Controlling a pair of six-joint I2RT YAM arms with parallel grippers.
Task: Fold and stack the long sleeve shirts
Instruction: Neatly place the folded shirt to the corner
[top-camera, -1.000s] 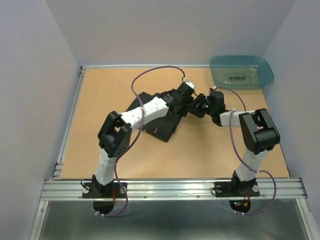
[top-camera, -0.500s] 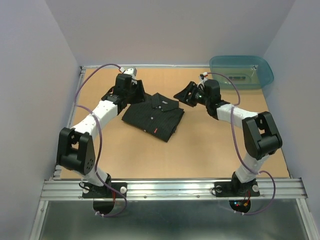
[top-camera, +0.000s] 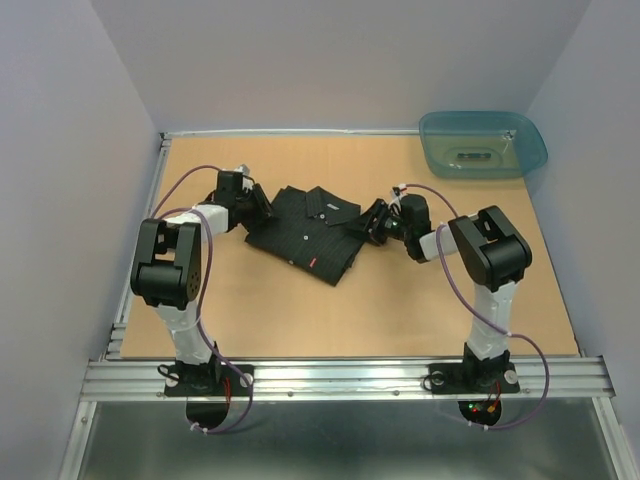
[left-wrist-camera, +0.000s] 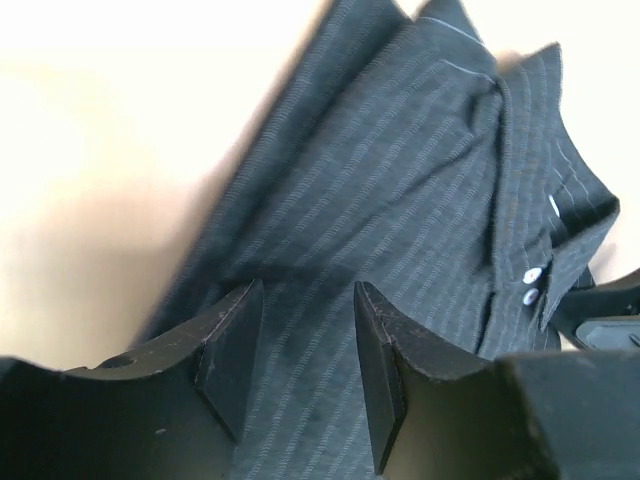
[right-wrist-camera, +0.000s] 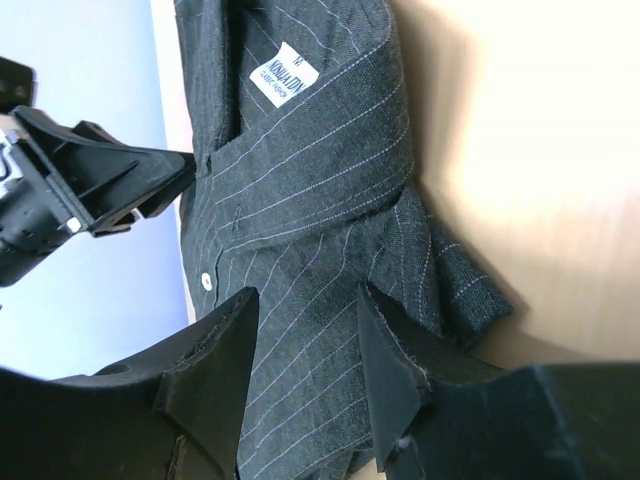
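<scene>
The shirt (top-camera: 303, 233) lies folded into a compact, slightly skewed rectangle, flat on the table (top-camera: 400, 300). It is black with thin pale pinstripes. Its collar (top-camera: 328, 203) is on the far side. A small red tag (top-camera: 313, 264) shows near its near edge. Two pale buttons (left-wrist-camera: 533, 275) sit close together below the collar, and a white label (right-wrist-camera: 283, 73) shows inside the neck. At the shirt's right edge a bit of cloth sticks out past the fold.

The left gripper (top-camera: 260, 210) is at the shirt's left edge, low over the cloth. Its fingers (left-wrist-camera: 228, 345) stand apart, with pinstriped cloth showing in the gap between them. Nothing is pinched. Whether the tips touch the cloth cannot be told.

The right gripper (top-camera: 368, 222) is at the shirt's right edge, facing the left one across the shirt. Its fingers (right-wrist-camera: 390, 370) are also spread, with the shirt filling the space between them, and they grip nothing. Contact with the cloth cannot be told here either. Each wrist view catches the other gripper beyond the shirt.

A teal tub (top-camera: 483, 143) sits well apart from the shirt, to its far right, at the table's corner.
</scene>
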